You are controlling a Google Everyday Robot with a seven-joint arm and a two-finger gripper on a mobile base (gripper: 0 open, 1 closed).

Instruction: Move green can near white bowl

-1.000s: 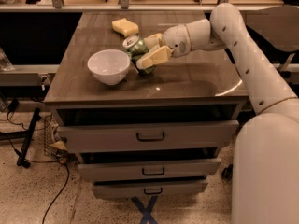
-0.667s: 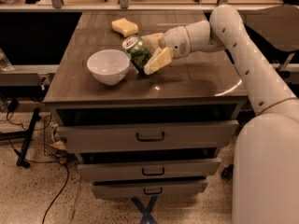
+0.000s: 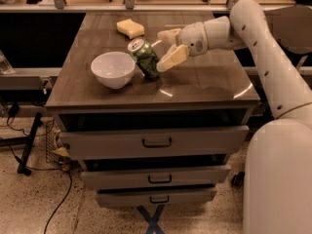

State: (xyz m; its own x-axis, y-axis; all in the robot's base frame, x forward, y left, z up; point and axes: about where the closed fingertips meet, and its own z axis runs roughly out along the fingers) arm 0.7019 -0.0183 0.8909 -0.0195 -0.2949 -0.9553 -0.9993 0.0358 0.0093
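Observation:
The green can point(image 3: 144, 57) is on the tabletop just right of the white bowl point(image 3: 113, 68), close to its rim, with its silver top tilted left toward the bowl. My gripper point(image 3: 162, 50) reaches in from the right and is open, with its fingertips at the can's right side. The near finger point(image 3: 171, 58) lies against the can's side. The far finger point(image 3: 168, 35) is apart from the can.
A yellow sponge point(image 3: 130, 28) lies at the back of the brown tabletop point(image 3: 204, 82), behind the can. The cabinet below has three drawers point(image 3: 156, 143) with dark handles. My white arm point(image 3: 258, 38) spans the table's right side.
The gripper's fingers have moved slightly to the right. The can still sits on the table beside the bowl, tilted left.

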